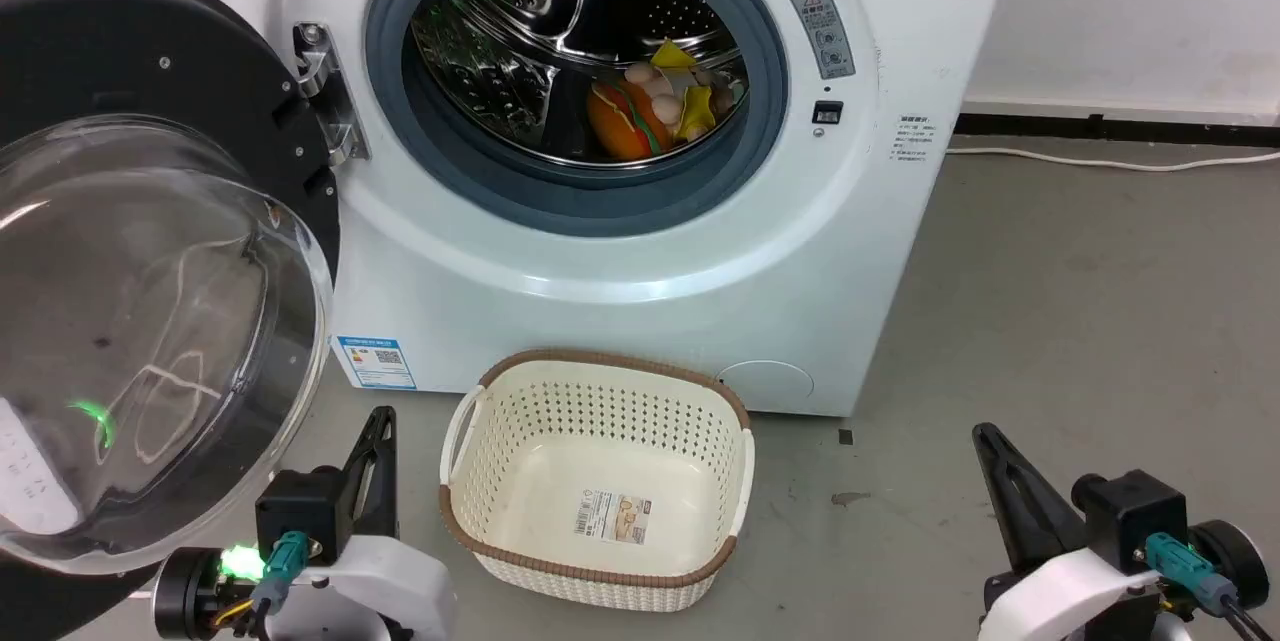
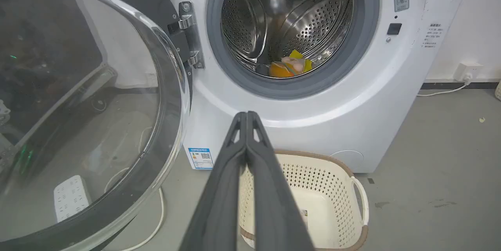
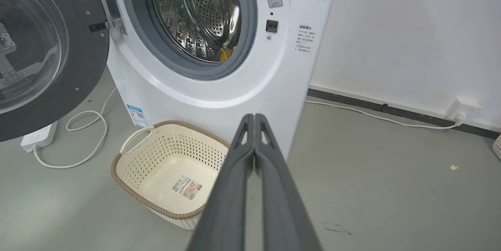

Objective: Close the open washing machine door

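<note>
The washing machine door [image 1: 150, 321] hangs wide open on its hinge [image 1: 325, 91] at the left, black ring and bulging glass bowl facing me; it also appears as the door [image 2: 90, 110] and the door [image 3: 43, 47]. The white washing machine [image 1: 640, 291] shows its grey-rimmed drum opening [image 1: 575, 71] with colourful toys inside. My left gripper [image 1: 380, 421] is shut and empty, low at the left, just right of the door's lower edge. My right gripper [image 1: 985, 436] is shut and empty at the lower right. Fingertips [image 2: 246, 116] and fingertips [image 3: 254, 117] are pressed together.
A cream perforated basket [image 1: 600, 561] with a brown rim stands on the grey floor before the machine, between my grippers. A white power strip [image 3: 37, 137] and looped cable lie on the floor under the door. A wall socket [image 3: 462, 110] and cord run along the right wall.
</note>
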Robot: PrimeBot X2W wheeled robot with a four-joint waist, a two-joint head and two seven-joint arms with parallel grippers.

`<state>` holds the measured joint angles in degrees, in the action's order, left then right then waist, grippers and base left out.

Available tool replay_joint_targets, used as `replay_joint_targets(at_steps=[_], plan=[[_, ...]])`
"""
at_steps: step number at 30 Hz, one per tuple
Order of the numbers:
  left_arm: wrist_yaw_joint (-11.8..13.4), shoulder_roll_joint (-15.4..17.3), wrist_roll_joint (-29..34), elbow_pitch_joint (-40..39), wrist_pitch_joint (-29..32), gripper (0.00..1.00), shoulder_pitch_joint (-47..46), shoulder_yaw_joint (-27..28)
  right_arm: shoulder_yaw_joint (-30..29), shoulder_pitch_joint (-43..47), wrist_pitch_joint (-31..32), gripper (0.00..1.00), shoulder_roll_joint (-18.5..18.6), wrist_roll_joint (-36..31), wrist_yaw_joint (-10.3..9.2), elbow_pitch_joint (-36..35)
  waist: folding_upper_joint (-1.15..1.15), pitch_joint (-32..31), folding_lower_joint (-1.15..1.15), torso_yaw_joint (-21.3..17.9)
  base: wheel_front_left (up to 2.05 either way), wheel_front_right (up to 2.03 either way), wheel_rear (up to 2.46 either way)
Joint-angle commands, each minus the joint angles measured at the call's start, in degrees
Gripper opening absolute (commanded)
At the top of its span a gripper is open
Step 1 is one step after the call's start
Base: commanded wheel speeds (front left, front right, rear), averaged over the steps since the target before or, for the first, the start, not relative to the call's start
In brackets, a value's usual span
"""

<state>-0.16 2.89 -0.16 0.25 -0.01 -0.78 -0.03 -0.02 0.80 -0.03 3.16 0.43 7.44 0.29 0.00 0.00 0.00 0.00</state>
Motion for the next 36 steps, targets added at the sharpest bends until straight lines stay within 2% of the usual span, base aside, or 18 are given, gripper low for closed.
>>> replay_joint_targets(at_steps=[1,30,31,36], plan=[[0.16,-0.02,0.16,-0.25,0.01,0.0,0.78,0.03,0.02,-0.8,0.03,0.0,-0.28,-0.43,0.05,-0.29,0.0,0.0,0.0,0.0,0.0,0.0,0.0],[0.16,-0.02,0.16,-0.25,0.01,0.0,0.78,0.03,0.02,-0.8,0.03,0.0,-0.28,-0.43,0.05,-0.29,0.0,0.0,0.0,0.0,0.0,0.0,0.0],[0.0,-0.01,0.0,0.0,-0.01,1.0,0.01,0.01,0.02,0.0,0.0,1.0,0.0,0.0,0.0,0.0,0.0,0.0,0.0,0.0,0.0,0.0,0.0],[0.03,-0.01,-0.22,0.17,-0.45,1.0,-0.1,-0.15,-0.17,0.0,-0.44,1.0,0.0,0.84,0.0,0.2,0.0,-0.03,0.0,0.01,0.0,0.0,0.0]])
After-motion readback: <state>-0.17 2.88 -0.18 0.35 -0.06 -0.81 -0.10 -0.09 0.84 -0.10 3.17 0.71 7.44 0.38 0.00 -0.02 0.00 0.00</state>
